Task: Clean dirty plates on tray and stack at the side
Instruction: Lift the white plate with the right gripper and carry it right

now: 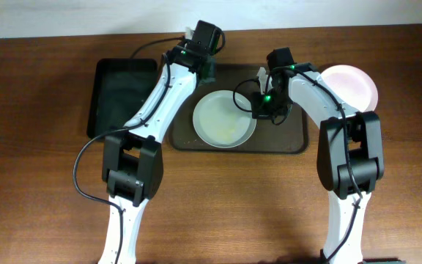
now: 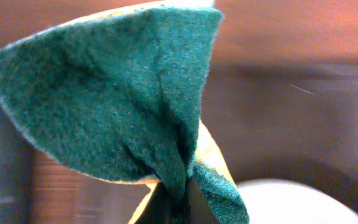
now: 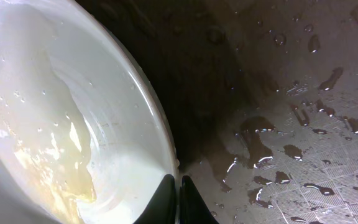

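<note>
Presently, the left hand is clamped on a green scouring sponge. In the left wrist view the sponge fans upward from the closed fingertips, with its yellow backing showing along the edges. This hand hangs over the far rim of the tray. The smeared plate lies just below the hand and towards its inner side. The sponge does not touch the plate.

The right hand has its fingers drawn together on the rim of the smeared plate, at the edge of the plate nearest that hand. In the right wrist view the plate spreads away to the left of the fingertips. It is white, wet and glossy, with a pale yellow smear across its well. To the right of the fingertips lies the dark tray floor, which is dotted with water droplets.

The smeared plate rests on the tray, between the two hands.

A second plate, pinkish white, sits on the table on the outer side of the right hand, off the tray and just beside its far corner. A smaller black tray lies on the table on the outer side of the left hand, just beside the tray.
</note>
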Motion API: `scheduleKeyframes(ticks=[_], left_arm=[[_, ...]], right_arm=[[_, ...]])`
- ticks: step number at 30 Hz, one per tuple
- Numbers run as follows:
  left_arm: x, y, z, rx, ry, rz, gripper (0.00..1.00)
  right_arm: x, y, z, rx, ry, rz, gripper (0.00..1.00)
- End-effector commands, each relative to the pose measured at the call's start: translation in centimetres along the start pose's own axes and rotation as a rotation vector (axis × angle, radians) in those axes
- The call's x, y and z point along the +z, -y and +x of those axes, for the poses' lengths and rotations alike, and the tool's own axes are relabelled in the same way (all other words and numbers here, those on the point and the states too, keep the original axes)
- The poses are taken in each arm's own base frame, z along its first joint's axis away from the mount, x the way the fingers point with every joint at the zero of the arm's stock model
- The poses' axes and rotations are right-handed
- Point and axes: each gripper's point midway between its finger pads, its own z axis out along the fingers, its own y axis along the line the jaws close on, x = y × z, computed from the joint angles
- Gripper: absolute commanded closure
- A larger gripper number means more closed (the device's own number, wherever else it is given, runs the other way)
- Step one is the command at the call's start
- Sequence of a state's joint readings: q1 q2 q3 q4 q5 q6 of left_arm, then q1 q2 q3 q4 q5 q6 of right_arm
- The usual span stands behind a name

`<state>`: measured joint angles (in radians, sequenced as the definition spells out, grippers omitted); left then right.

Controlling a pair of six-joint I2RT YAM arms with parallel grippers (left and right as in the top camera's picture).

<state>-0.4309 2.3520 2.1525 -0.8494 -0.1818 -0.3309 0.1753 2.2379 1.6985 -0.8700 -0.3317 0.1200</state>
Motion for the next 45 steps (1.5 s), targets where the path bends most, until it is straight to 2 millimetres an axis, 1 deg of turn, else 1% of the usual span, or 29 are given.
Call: scheduleKeyframes(ticks=[1,3,6,8,11,14,16,17,18,20,22,24,27,29,31,32,35,36,37,40,42,43,44,45], left_arm=[[-1.2,6.5,3.0,-0.014,-0.148,0.358,1.0],[0.1,6.7,4.8,-0.021,-0.201,0.343,1.0],[1.0,6.8,6.7,-0.014,-0.247,0.329,1.0],[1.6,6.4,8.1,-0.012,-0.284,0.309,1.0],[2.6,5.2,9.6,-0.007,-0.311,0.247,1.0],[4.0,2.6,11.6,0.009,-0.336,0.119,1.0],[4.8,-0.1,12.9,0.035,-0.341,-0.022,1.0],[4.9,-1.3,13.1,0.048,-0.338,-0.086,1.0],[4.8,-3.3,12.9,0.072,-0.318,-0.193,1.0],[4.4,-5.5,12.1,0.101,-0.276,-0.321,1.0],[3.1,-7.4,10.6,0.124,-0.218,-0.437,1.0],[1.6,-8.2,9.3,0.088,-0.168,-0.487,1.0],[-1.7,-9.0,6.5,-0.04,-0.073,-0.47,1.0],[-3.5,-9.3,5.1,-0.075,-0.041,-0.435,1.0],[-5.6,-9.6,4.0,-0.11,-0.013,-0.396,1.0],[-6.9,-9.9,3.5,-0.128,-0.002,-0.378,1.0],[-9.2,-10.6,2.8,-0.167,0.007,-0.329,1.0],[-9.6,-10.7,2.8,-0.178,0.001,-0.306,1.0],[-10.0,-11.0,2.7,-0.183,-0.007,-0.282,1.0],[-10.3,-12.5,3.2,-0.199,-0.043,-0.287,1.0],[-10.0,-13.9,3.7,-0.223,-0.069,-0.296,1.0],[-9.8,-14.3,3.9,-0.237,-0.079,-0.289,1.0],[-9.6,-15.2,4.1,-0.263,-0.096,-0.276,1.0],[-9.4,-15.7,4.2,-0.279,-0.105,-0.269,1.0]], right_arm=[[0.3,1.3,0.3,0.0,-0.01,0.053,0.96],[0.3,1.3,0.3,0.0,-0.01,0.053,0.96],[0.3,1.3,0.3,0.0,-0.01,0.053,0.96],[0.3,1.3,0.3,0.0,-0.01,0.053,0.96],[0.3,1.3,0.3,0.0,-0.01,0.053,0.96],[0.3,1.3,0.3,0.0,-0.01,0.053,0.96],[0.3,1.3,0.3,0.0,-0.011,0.053,0.96],[0.3,1.3,0.3,0.001,-0.011,0.053,0.96],[0.3,1.3,0.3,0.001,-0.011,0.054,0.96],[0.3,1.3,0.3,0.001,-0.011,0.054,0.96],[0.3,1.3,0.4,0.002,-0.014,0.054,0.96],[0.2,1.3,0.4,0.003,-0.016,0.055,0.96],[-0.6,1.0,0.2,-0.003,0.0,0.053,0.96],[-1.4,0.7,-0.1,-0.009,0.017,0.051,0.96],[-2.5,0.3,-0.4,-0.018,0.043,0.051,0.96],[-3.5,-0.1,-0.8,-0.031,0.068,0.049,0.96],[-6.0,-0.5,-1.6,-0.073,0.127,0.078,0.96],[-7.2,-0.3,-1.9,-0.078,0.155,0.116,0.96],[-8.9,-0.1,-2.4,-0.086,0.192,0.175,0.96],[-12.6,-0.2,-3.1,-0.143,0.263,0.299,0.96],[-16.0,-0.5,-3.8,-0.171,0.337,0.427,0.96],[-17.4,-0.6,-4.1,-0.178,0.371,0.483,0.96],[-19.3,-1.1,-4.5,-0.189,0.422,0.567,0.96],[-20.8,-1.6,-4.7,-0.205,0.459,0.634,0.96]])
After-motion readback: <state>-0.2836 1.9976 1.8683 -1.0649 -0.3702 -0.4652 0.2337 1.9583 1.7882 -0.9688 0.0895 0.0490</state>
